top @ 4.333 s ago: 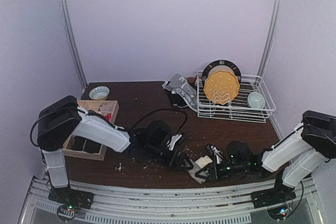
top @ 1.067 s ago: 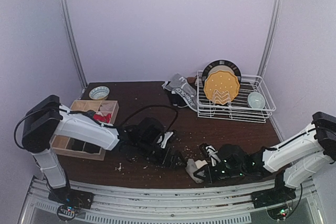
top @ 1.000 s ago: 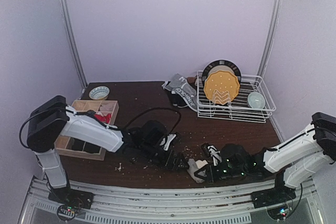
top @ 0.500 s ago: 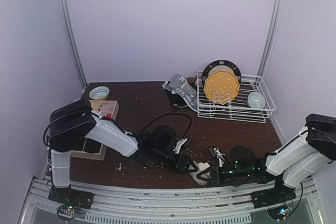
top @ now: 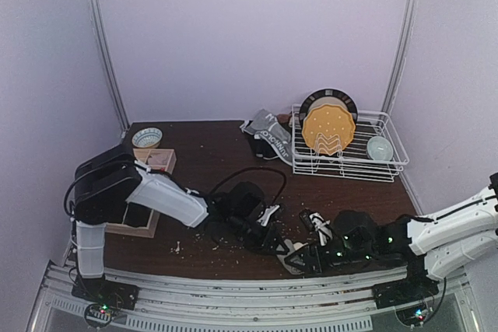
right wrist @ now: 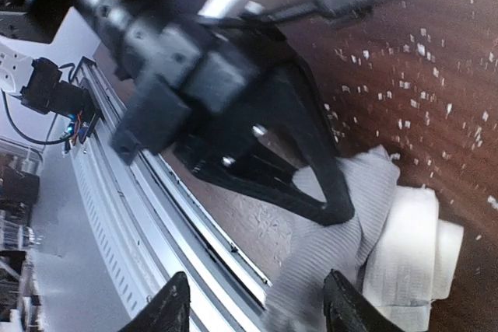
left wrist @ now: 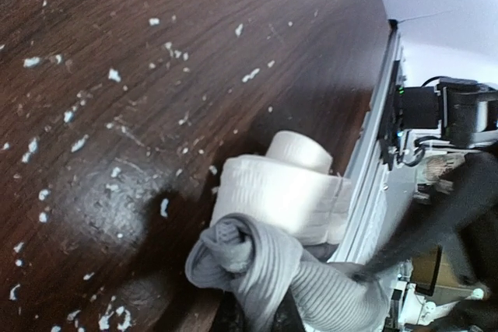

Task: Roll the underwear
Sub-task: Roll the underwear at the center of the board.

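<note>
left fingers (top: 275,242) pinched grey underwear (top: 293,254) at the front of the surface (top: 210,153), right fingers (top: 310,258) sat just beside it, dish rack (top: 350,167) way back

A dark wooden table (top: 210,153), strewn with white crumbs (left wrist: 114,75), carries a white wire dish rack (top: 350,170) at two o'clock holding an upright yellow plate (top: 328,131) and a pale bowl (top: 380,148), while a small patterned bowl (top: 146,138) sits at ten o'clock just behind a wooden compartment box (top: 162,159).

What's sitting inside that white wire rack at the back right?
A yellow plate stands upright in the wire rack, and a small pale bowl sits at its right end. A dark rim shows behind the plate; the rest is covered, so I cannot tell what it is.
</note>
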{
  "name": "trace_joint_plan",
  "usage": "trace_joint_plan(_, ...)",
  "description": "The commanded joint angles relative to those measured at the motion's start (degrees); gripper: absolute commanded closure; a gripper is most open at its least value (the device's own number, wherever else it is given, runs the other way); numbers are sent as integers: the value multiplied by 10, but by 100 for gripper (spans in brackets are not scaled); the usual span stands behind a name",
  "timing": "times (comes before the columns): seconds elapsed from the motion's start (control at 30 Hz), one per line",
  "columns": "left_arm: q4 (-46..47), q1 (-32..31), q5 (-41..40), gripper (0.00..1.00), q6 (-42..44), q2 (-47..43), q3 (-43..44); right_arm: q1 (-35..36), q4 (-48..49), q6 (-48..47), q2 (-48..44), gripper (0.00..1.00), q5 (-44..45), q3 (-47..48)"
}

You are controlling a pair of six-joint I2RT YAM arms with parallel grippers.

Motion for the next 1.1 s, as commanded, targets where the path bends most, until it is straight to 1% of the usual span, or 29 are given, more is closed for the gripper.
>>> trace_joint_plan(0.0,-161,1,-33,100,39,-1,28,69,-209,-48,-43,41,196,72)
trace_joint_plan(0.1,-206,1,-38,100,46,5,45,114,-279,-46,-21,40,280,116)
trace_joint_plan(0.27,-233,1,-38,100,41,10,59,168,-329,-45,74,40,349,194)
trace_joint_plan(0.47,-234,1,-21,100,29,20,68,189,-352,-44,174,43,386,252)
trace_joint_plan(0.63,-229,1,-14,100,23,20,67,190,-389,-17,227,47,406,261)
trace_joint_plan(0.8,-217,1,-3,100,17,20,65,189,-404,10,273,52,402,258)
trace_joint_plan(0.87,-211,1,1,100,12,18,62,186,-405,20,287,57,396,255)
trace_joint_plan(0.9,-206,1,4,100,10,17,60,183,-404,25,292,61,392,254)
trace_joint_plan(1.03,-192,1,1,100,4,1,46,175,-393,34,301,82,375,244)
trace_joint_plan(1.07,-188,1,0,100,3,-3,42,172,-384,33,299,90,368,237)
